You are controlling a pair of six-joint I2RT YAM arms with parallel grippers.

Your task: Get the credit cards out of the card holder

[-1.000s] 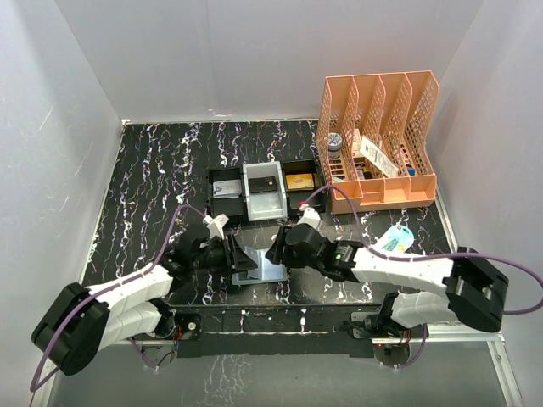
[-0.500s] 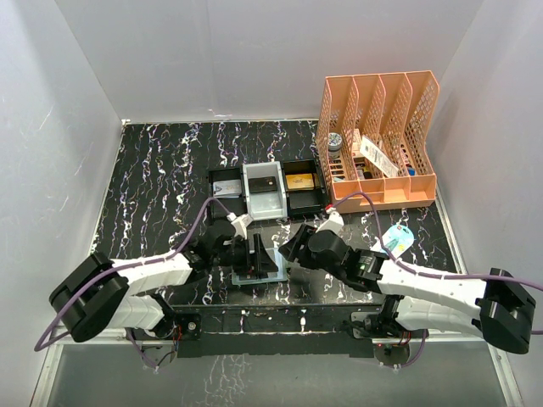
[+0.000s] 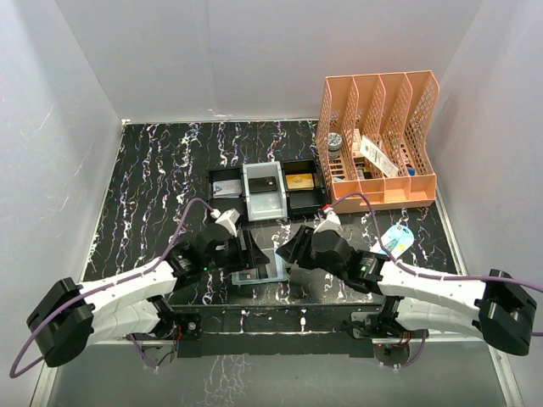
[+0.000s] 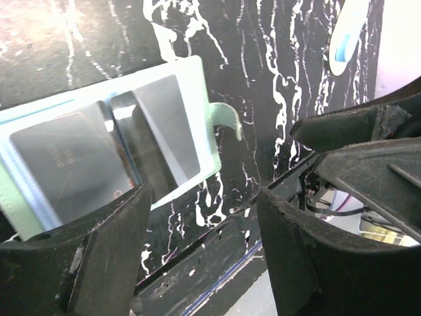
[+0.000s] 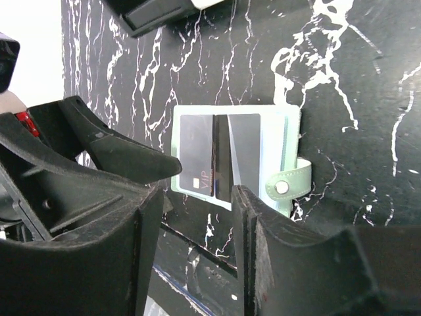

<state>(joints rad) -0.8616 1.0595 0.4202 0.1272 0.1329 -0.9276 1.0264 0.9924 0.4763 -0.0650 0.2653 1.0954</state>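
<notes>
- From the overhead camera, I saw the card holder (image 3: pixel 267 271) lying open and flat on the black marbled tabletop (image 3: pixel 153 178), near its front edge and between the two arms.
- The left end effector (image 3: pixel 254 257) hung over the holder's left part, and the right end effector (image 3: pixel 287 252) sat just beside its right edge.
- A row of black and white trays (image 3: pixel 267 191) stood further back, with an orange file rack (image 3: pixel 377 144) at the far right.
- On the left wrist camera, the left end effector (image 4: pixel 205 197) had its jaws spread wide with nothing between them.
- The holder's pale blue inside showed beyond them, with dark grey credit cards (image 4: pixel 66 164) tucked in its pockets and its small green tab (image 4: pixel 227 120) sticking out to the side.
- On the right wrist camera, the right end effector (image 5: pixel 196 197) was also parted and gripped nothing.
- Through its gap I saw the open holder with two dark cards side by side in it, and the snap tab at its lower right corner.
- The left arm's fingers (image 5: pixel 118 155) reached in from the left, close to the holder's edge; I could not tell if they touched it.
</notes>
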